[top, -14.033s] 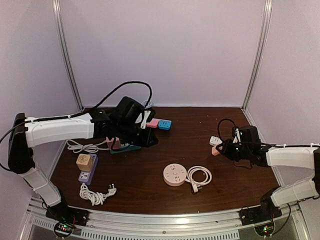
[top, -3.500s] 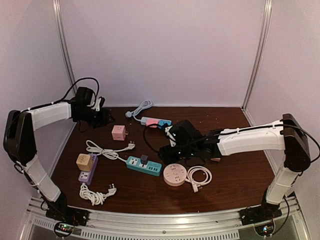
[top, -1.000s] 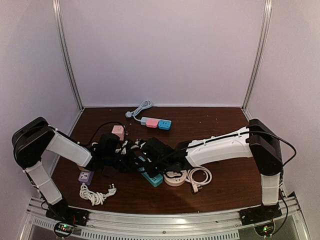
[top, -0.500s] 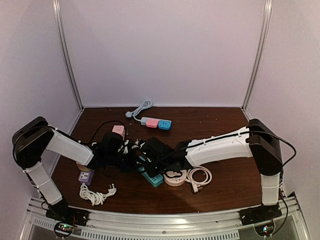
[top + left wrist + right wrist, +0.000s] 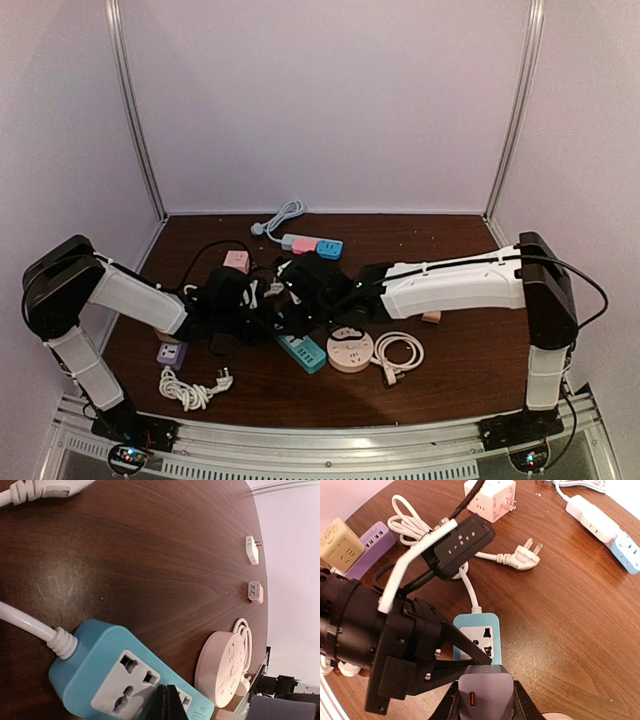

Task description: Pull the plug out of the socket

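Observation:
A teal power strip (image 5: 305,352) lies on the brown table, and both of its sockets (image 5: 125,675) show bare. My left gripper (image 5: 165,704) is shut, its black tips (image 5: 487,661) resting on the strip's face between the sockets. My right gripper (image 5: 485,702) is shut on a grey plug (image 5: 485,685) with an orange port. It holds the plug above the strip's near end, clear of the socket. In the top view the right gripper (image 5: 303,290) hovers just behind the strip, beside the left gripper (image 5: 280,325).
A round pink socket (image 5: 350,350) and a coiled white cable (image 5: 400,352) lie right of the strip. A pink cube (image 5: 491,497), a white plug (image 5: 527,555), a purple strip (image 5: 367,545) and a yellow cube (image 5: 337,540) lie left and behind. A white-blue strip (image 5: 312,245) sits at the back.
My right gripper has lifted up and back from the teal strip with the grey plug. The left gripper has closed fully and stays on the strip.

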You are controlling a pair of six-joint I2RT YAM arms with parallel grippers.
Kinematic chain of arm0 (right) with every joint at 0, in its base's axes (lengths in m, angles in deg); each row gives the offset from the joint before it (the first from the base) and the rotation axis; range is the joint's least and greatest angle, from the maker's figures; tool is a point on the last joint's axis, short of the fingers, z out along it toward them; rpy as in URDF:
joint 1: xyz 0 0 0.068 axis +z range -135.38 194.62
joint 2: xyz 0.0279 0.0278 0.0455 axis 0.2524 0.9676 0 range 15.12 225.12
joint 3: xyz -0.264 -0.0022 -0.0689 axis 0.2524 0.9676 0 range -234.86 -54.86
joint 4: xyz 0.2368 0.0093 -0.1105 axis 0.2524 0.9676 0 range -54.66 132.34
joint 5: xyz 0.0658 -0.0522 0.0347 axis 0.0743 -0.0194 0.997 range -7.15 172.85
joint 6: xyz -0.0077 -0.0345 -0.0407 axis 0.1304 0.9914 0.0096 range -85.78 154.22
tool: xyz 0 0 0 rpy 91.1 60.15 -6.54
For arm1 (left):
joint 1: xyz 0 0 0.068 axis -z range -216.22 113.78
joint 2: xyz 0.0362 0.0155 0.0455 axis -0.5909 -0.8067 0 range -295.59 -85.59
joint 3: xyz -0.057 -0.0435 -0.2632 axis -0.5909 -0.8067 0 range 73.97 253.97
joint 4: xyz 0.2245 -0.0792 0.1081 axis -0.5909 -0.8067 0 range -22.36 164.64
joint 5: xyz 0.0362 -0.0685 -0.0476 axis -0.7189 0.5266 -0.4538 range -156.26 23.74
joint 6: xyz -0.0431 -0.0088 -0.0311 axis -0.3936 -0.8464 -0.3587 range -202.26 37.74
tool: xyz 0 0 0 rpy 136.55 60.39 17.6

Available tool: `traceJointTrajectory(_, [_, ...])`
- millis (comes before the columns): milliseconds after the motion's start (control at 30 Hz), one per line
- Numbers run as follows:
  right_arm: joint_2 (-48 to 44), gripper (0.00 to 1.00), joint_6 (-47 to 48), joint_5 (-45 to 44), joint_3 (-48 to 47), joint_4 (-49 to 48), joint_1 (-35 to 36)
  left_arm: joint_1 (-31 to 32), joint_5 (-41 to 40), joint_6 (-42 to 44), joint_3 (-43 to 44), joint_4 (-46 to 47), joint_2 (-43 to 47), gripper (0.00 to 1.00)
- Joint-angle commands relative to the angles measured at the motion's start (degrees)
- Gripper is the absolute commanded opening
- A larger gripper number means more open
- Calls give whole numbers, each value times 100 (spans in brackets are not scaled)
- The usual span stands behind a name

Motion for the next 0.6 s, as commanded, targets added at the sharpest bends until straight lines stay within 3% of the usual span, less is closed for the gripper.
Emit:
traceJointTrajectory(0, [-341, 7, 41, -239, -121, 45, -12, -9, -501, 123, -258, -1425, -297, 0])
traceJointTrajectory(300, [-1013, 6, -213, -267, 419, 139, -370, 17, -462, 470, 385, -1685, -119, 0])
traceJointTrajectory(567, [-1480, 7, -672, -91, 1167, -20, -858, 111, -488, 1365, 1795, -2676, 129, 0])
